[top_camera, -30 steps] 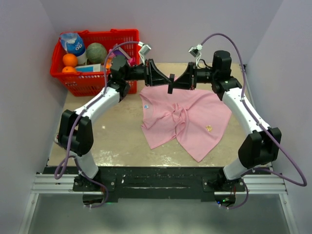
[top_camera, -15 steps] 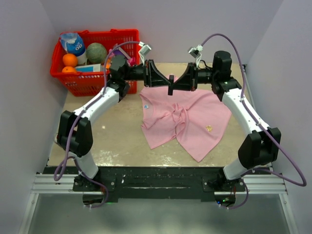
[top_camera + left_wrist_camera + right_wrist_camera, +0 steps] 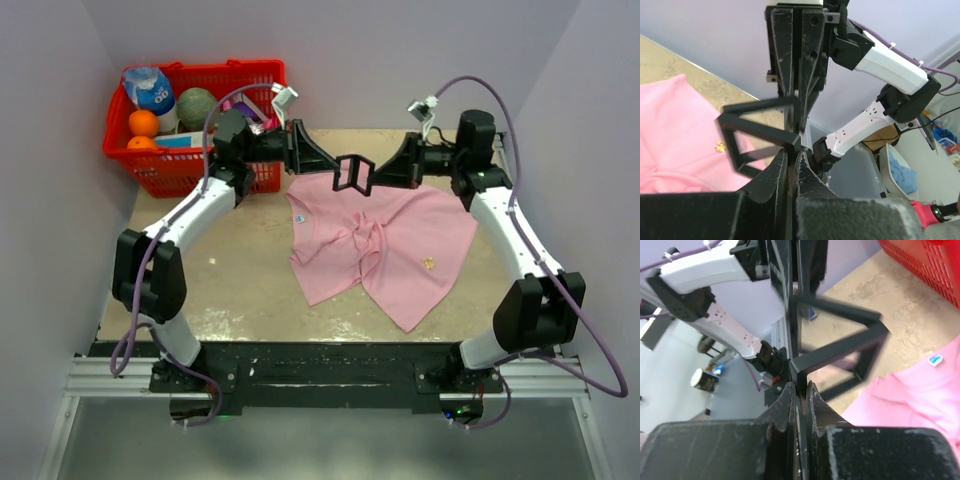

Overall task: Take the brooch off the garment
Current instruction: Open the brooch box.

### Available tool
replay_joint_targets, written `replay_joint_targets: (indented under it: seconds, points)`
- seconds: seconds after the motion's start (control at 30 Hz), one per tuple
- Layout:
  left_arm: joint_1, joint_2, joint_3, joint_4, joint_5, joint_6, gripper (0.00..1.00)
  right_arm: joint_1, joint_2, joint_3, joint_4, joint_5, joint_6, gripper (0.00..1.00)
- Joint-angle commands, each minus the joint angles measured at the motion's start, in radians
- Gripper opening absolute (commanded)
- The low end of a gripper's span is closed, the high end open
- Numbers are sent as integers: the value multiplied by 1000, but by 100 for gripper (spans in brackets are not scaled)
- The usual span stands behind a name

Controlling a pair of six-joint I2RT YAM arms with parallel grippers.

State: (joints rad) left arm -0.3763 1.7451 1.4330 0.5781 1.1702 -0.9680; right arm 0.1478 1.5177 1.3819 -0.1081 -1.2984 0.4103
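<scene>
Brooch (image 3: 429, 264) lies uncovered on garment (image 3: 330, 265); left gripper (image 3: 344, 171) and right gripper (image 3: 367, 180), both closed, hold a black frame between them over its far edge near basket (image 3: 180, 172).

The left arm (image 3: 205, 210) and right arm (image 3: 505, 225) each have white tapered links between bulky black joints (image 3: 150, 275), on a black base (image 3: 185, 375). A purple cable (image 3: 470, 85) loops along each, held by white zip ties. The left gripper (image 3: 792, 152) and right gripper (image 3: 799, 387) are matte black, with wedge-shaped fingers (image 3: 772, 187) scuffed by fine pale scratches and round screw holes in the housings. A small silver camera (image 3: 283, 97) sits on each wrist.
</scene>
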Motion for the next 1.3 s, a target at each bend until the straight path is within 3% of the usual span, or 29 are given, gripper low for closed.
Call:
replay_joint_targets:
  seconds: [0.0,0.03,0.1,0.2,0.47,0.57,0.7,0.8,0.9,1.27]
  points:
    - [119,-105,27,83,-47,8,0,-86,-42,-98,57,-224,132,0]
    - [122,-104,27,78,-47,14,0,-83,-34,-80,-8,-298,70,0]
    - [126,-99,26,80,-41,18,0,-88,-24,-26,-246,-300,-77,0]
    - [122,-88,24,95,-32,25,0,-85,-42,-81,-74,-299,71,0]
    - [76,-96,23,22,-38,93,0,-85,-21,-81,-16,-228,91,0]
    - [59,-93,6,2,-56,104,0,-85,-16,-104,30,-125,116,0]
    - [59,-81,9,55,-38,63,0,-83,7,-153,31,-96,108,0]
    - [60,-81,17,71,-26,51,0,-85,30,-173,27,-223,75,0]
    - [60,-90,10,55,-23,67,0,-88,59,-126,-157,-300,-90,0]
    - [30,-73,3,-69,-47,199,0,-83,82,-52,-185,-213,-107,0]
